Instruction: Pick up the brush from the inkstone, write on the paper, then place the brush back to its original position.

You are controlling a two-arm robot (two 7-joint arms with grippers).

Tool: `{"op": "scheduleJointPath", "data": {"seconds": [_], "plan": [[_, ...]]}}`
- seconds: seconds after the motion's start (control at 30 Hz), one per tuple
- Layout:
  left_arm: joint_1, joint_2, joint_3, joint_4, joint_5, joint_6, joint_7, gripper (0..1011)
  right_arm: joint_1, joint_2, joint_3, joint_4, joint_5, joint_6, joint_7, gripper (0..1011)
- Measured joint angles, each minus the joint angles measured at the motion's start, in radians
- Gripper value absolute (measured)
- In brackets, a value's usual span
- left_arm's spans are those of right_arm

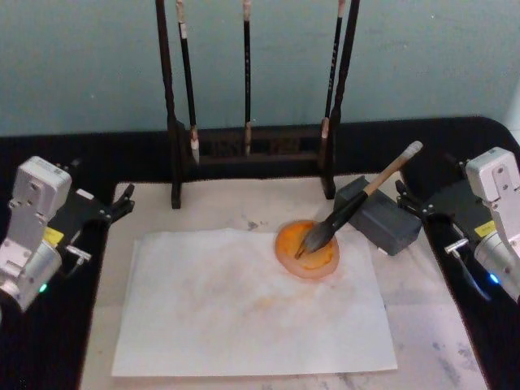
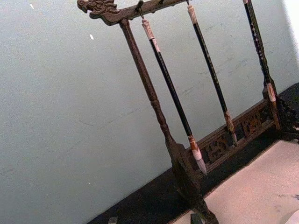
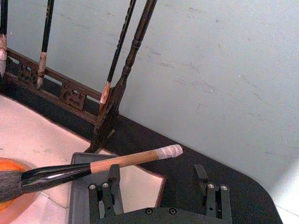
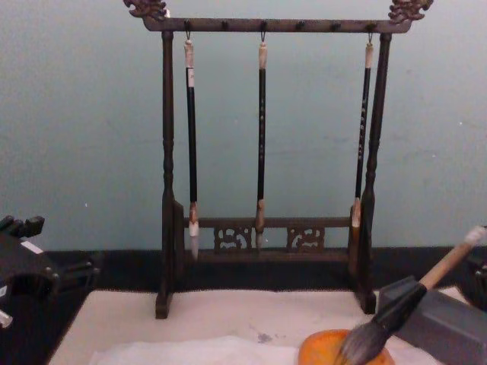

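The brush (image 1: 366,199) has a tan handle and a black ferrule. It leans on the dark grey inkstone (image 1: 383,219), and its bushy bristles rest in an orange dish (image 1: 307,253). The same brush (image 3: 124,161) lies just ahead of my right gripper (image 3: 156,184), whose fingers stand open and apart from it. The white paper (image 1: 244,309) lies flat on the beige mat, touching the dish. My right gripper (image 1: 406,200) sits just right of the inkstone. My left gripper (image 1: 122,203) is parked open at the mat's far left corner.
A dark wooden brush rack (image 1: 248,150) stands at the mat's far edge with three thin black brushes (image 4: 261,137) hanging from it. The beige mat (image 1: 443,341) lies on a black table. A teal wall (image 4: 84,137) closes off the back.
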Motion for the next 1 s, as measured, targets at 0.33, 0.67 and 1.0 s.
{"op": "scheduleJointPath", "data": {"seconds": [0.33,0.67,1.0], "plan": [[0.0,0.0,0.0,0.0,0.0,0.0,0.0,1010,0.0,0.0,0.0,0.0,0.0,0.0,0.0,1000],[0.0,0.0,0.0,0.0,0.0,0.0,0.0,1010,0.0,0.0,0.0,0.0,0.0,0.0,0.0,1000],[0.0,0.0,0.0,0.0,0.0,0.0,0.0,1010,0.0,0.0,0.0,0.0,0.0,0.0,0.0,1000]]}}
